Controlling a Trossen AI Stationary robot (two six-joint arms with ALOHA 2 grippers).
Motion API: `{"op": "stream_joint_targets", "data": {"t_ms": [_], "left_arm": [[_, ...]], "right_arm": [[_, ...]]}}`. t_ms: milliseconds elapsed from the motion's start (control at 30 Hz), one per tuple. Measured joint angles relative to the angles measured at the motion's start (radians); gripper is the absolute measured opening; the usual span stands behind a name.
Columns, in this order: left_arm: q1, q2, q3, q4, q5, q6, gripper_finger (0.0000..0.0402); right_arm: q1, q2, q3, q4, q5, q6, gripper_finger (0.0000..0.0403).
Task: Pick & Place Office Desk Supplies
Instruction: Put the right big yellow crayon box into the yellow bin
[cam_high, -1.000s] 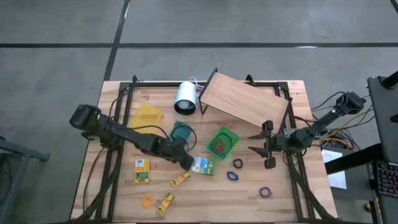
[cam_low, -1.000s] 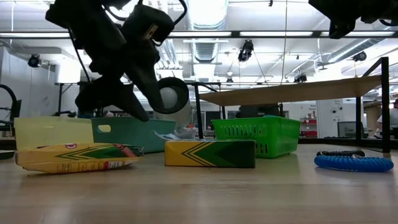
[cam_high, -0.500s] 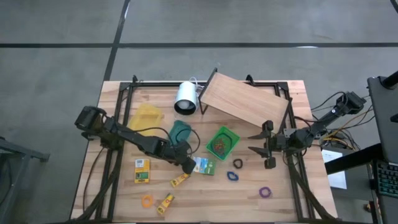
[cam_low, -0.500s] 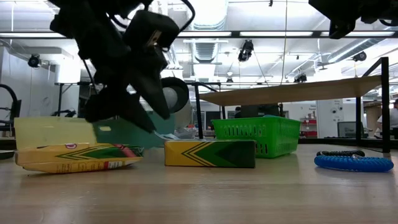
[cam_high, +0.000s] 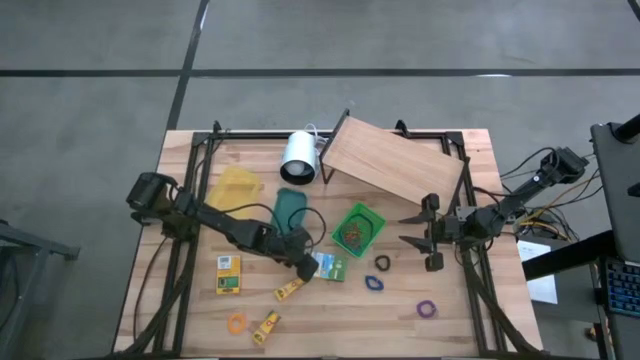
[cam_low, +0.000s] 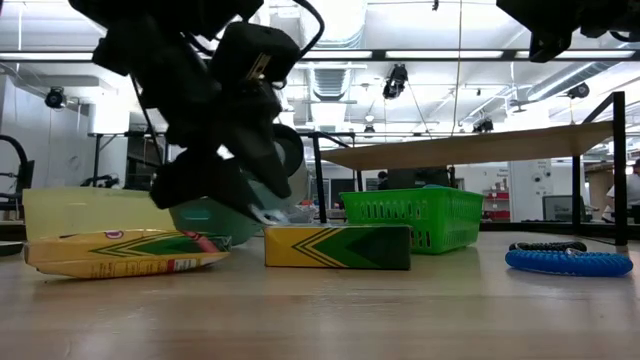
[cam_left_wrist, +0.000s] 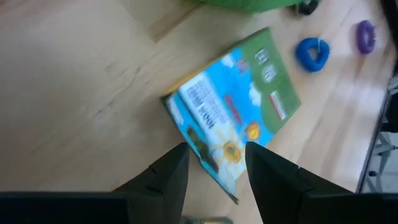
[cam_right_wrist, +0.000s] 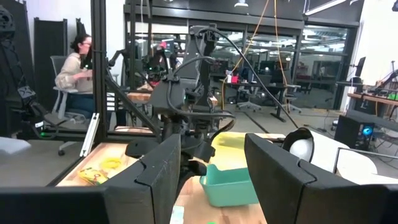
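Wooden table (cam_high: 180, 330) lies under me, with a workshop room behind it. My left gripper (cam_left_wrist: 214, 163) hangs low with its fingers (cam_left_wrist: 168, 171) apart, holding nothing. Just beyond its tips lies the green-and-white packet (cam_left_wrist: 233, 121), flat on the wood, and farther on a blue rubber band (cam_left_wrist: 311, 53). My right gripper (cam_high: 412, 229) waits well apart, fingers partly open, near the green basket (cam_high: 372, 215).

— What's on the wooden table (cam_high: 470, 310)?

— At its middle, a green basket (cam_high: 357, 228) and a green-and-white packet (cam_high: 327, 267). At seven o'clock, yellow boxes (cam_high: 229, 274) and tubes (cam_high: 266, 326). At four o'clock, blue (cam_high: 374, 283) and purple (cam_high: 427, 309) bands. At twelve, a white cylinder (cam_high: 298, 157) and a slanted board (cam_high: 393, 168).
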Motion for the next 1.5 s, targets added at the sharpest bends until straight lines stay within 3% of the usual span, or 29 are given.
{"op": "stream_joint_targets", "data": {"t_ms": [500,933,1233,1500], "left_arm": [[0.002,0.025,-0.002,-0.004,0.012,0.001,0.0156],[0.002,0.034,0.0,0.008,0.023,-0.008,0.001],[0.003,0.022,0.0,0.007,0.037,-0.009,0.0004],[0.001,-0.081,0.0,-0.053,0.039,-0.009,0.0004]], "right_arm": [[0.0,0.0,0.0,0.0,0.0,0.0,0.0178],[0.0,0.0,0.0,0.0,0.0,0.0,0.0178],[0.0,0.0,0.0,0.0,0.0,0.0,0.0178],[0.0,0.0,0.0,0.0,0.0,0.0,0.0178]]}}
